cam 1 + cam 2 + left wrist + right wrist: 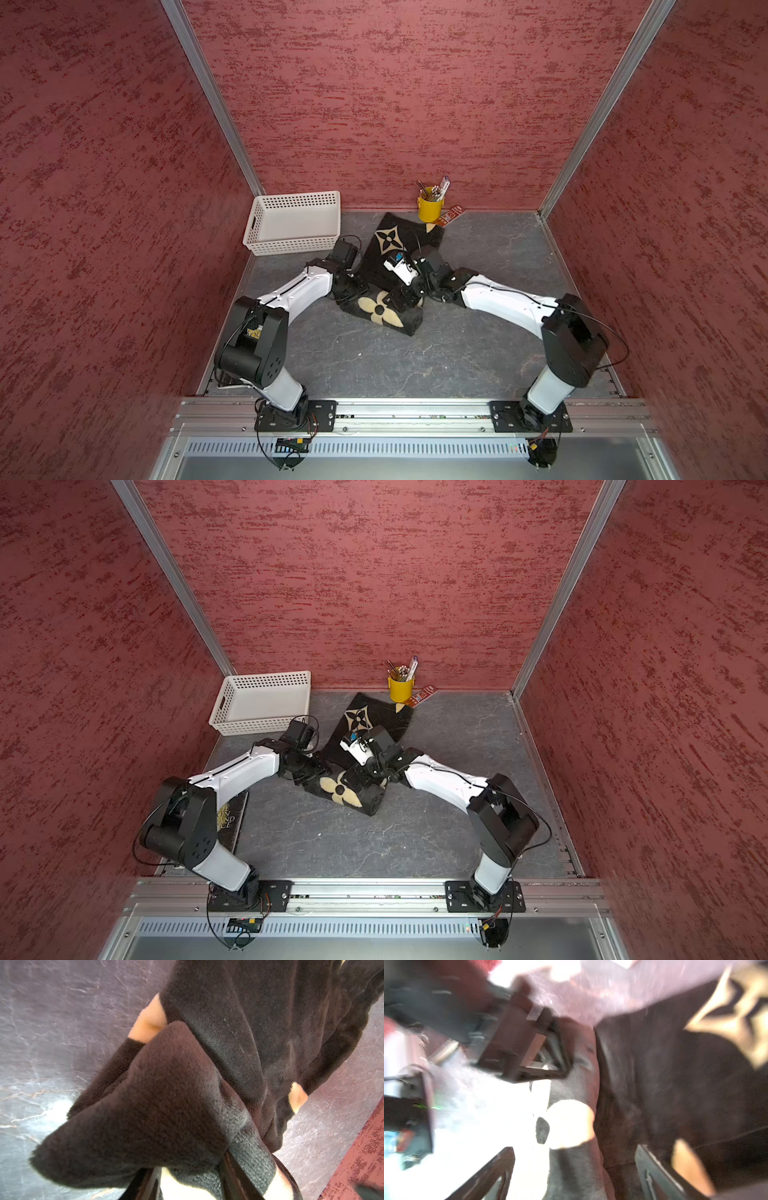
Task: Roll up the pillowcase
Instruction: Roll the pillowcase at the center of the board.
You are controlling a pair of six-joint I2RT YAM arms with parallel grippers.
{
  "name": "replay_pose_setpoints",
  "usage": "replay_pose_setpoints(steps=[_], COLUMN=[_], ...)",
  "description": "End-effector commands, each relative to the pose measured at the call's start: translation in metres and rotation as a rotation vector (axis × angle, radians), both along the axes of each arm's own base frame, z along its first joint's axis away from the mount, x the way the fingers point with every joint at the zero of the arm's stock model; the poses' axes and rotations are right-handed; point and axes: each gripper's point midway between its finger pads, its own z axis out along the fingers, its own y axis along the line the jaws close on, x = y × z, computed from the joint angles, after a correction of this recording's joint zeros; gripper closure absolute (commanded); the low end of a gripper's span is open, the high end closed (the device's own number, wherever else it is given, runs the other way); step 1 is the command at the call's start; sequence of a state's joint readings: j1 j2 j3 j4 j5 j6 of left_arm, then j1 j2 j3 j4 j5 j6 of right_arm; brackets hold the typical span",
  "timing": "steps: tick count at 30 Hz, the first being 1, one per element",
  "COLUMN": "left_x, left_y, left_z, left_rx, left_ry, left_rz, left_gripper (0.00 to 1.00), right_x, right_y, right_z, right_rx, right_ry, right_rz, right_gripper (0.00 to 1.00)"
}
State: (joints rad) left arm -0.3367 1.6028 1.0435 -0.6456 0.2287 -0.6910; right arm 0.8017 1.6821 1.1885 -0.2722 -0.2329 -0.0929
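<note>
The pillowcase is black plush with cream flowers and lies mid-table in both top views. Its near end is rolled into a thick roll; the far part lies flat. My left gripper is part open around a fold of plush at the roll's left end, with cloth between its fingers. In a top view that left gripper is mostly hidden under the wrist. My right gripper stands open and straddles the roll's right end; the right wrist view is blurred.
A white basket stands at the back left, close to the left wrist. A yellow cup of pens and an orange card sit by the back wall, touching the cloth's far corner. A dark book lies under the left arm.
</note>
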Motion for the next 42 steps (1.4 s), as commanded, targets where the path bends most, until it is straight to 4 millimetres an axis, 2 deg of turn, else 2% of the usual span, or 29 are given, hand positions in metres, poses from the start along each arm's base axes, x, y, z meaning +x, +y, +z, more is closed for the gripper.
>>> replay_pose_setpoints(steps=[1, 6, 10, 17, 19, 21, 23, 26, 29, 31, 32, 34, 36, 37, 39, 42], left_x=[0.003, 0.003, 0.001, 0.001, 0.001, 0.001, 0.002, 0.005, 0.009, 0.011, 0.011, 0.009, 0.005, 0.001, -0.005, -0.015], left_y=[0.001, 0.003, 0.005, 0.007, 0.007, 0.008, 0.009, 0.014, 0.028, 0.042, 0.051, 0.067, 0.078, 0.083, 0.088, 0.089], left_z=[-0.004, -0.003, -0.004, -0.006, -0.006, -0.006, -0.003, 0.008, 0.032, 0.049, 0.059, 0.074, 0.084, 0.087, 0.091, 0.092], left_rx=[0.008, 0.002, -0.001, -0.015, -0.015, -0.016, -0.020, -0.035, -0.062, -0.080, -0.087, -0.087, -0.073, -0.059, -0.042, -0.045], left_ry=[-0.007, -0.008, -0.003, 0.001, 0.000, 0.001, -0.004, -0.023, -0.068, -0.106, -0.129, -0.165, -0.195, -0.204, -0.226, -0.264], left_rz=[-0.002, 0.003, 0.009, 0.019, 0.019, 0.021, 0.025, 0.040, 0.082, 0.120, 0.142, 0.175, 0.191, 0.197, 0.196, 0.207], left_gripper=[0.52, 0.52, 0.52, 0.52, 0.52, 0.52, 0.52, 0.51, 0.46, 0.39, 0.32, 0.25, 0.12, 0.02, 0.00, 0.00], right_x=[0.004, -0.001, -0.003, -0.007, -0.008, -0.011, -0.016, -0.022, -0.032, -0.041, -0.047, -0.057, -0.066, -0.069, -0.073, -0.069], right_y=[-0.007, 0.022, 0.033, 0.031, 0.027, 0.024, 0.021, 0.018, 0.018, 0.021, 0.024, 0.031, 0.036, 0.038, 0.040, 0.037], right_z=[-0.018, -0.025, -0.039, -0.078, -0.087, -0.096, -0.103, -0.106, -0.107, -0.102, -0.098, -0.085, -0.073, -0.068, -0.062, -0.060], right_rx=[-0.254, -0.376, -0.413, -0.511, -0.533, -0.545, -0.547, -0.527, -0.496, -0.456, -0.425, -0.341, -0.256, -0.216, -0.160, -0.081], right_ry=[-0.281, -0.554, -0.558, -0.566, -0.553, -0.531, -0.494, -0.449, -0.384, -0.336, -0.305, -0.230, -0.132, -0.079, 0.014, 0.155], right_rz=[0.004, 0.031, 0.074, 0.126, 0.125, 0.132, 0.142, 0.128, 0.142, 0.157, 0.169, 0.188, 0.205, 0.215, 0.231, 0.229], right_gripper=[0.02, 0.01, 0.01, 0.06, 0.15, 0.34, 0.62, 0.80, 0.92, 0.97, 0.98, 0.98, 0.98, 0.98, 0.98, 0.96])
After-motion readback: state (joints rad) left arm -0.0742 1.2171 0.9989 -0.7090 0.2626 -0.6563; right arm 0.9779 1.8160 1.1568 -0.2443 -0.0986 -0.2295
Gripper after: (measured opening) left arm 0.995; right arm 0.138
